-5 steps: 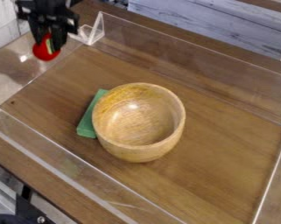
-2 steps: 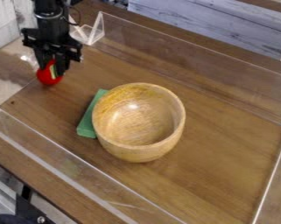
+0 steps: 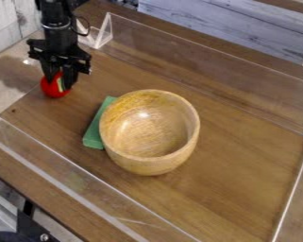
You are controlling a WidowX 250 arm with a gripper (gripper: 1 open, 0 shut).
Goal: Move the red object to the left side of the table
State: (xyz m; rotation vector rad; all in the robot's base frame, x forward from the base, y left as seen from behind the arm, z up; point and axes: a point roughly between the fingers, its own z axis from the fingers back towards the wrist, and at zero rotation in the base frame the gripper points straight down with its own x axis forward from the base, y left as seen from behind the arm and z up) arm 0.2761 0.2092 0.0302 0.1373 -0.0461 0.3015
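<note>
I see my gripper [image 3: 56, 83] pointing straight down at the far left part of the table [image 3: 242, 180]. Its black jaws are pinching the red fruit [image 3: 52, 87] from both sides. The fruit sits low, right at the wood, but I cannot tell if it is touching the table or just above it. Most of the fruit peeks out below and to the left of the jaws.

A big wooden bowl [image 3: 150, 130] stands upright near the middle of the table, well apart from the fruit. A green block [image 3: 94, 130] lies flat under the bowl's left edge and sticks out a bit. Clear low walls [image 3: 204, 45] run around the table.
</note>
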